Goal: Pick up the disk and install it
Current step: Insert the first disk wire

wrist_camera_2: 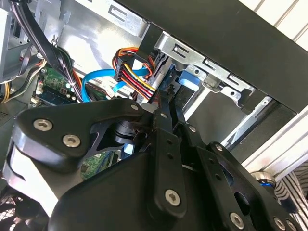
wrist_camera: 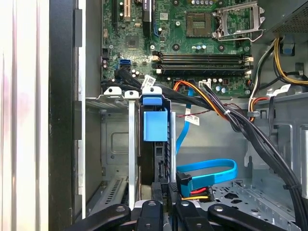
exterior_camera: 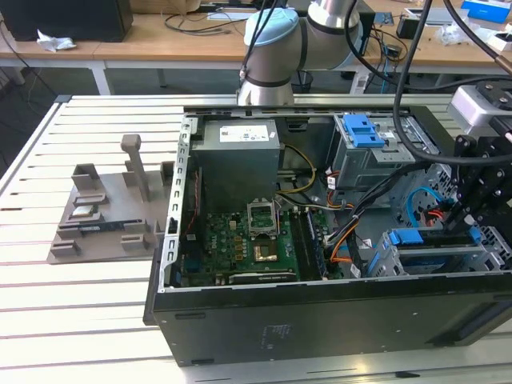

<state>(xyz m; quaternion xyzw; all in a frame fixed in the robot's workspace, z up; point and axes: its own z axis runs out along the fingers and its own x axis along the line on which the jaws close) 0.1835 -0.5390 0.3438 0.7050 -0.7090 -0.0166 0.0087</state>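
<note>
Black metal two-finger gripper (wrist_camera: 166,204) clenched on black power plug, at blue-bracketed drive in perforated grey steel drive cage (wrist_camera: 115,144) beside glossy blue ribbon cable (wrist_camera: 211,173).

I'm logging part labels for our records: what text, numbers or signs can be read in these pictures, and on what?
Nothing is readable.
Power supply sticker: print too small to read.
Case side panel marking: too faint to read.
White cable tags: blurred.
Motherboard: print too small to read.
</note>
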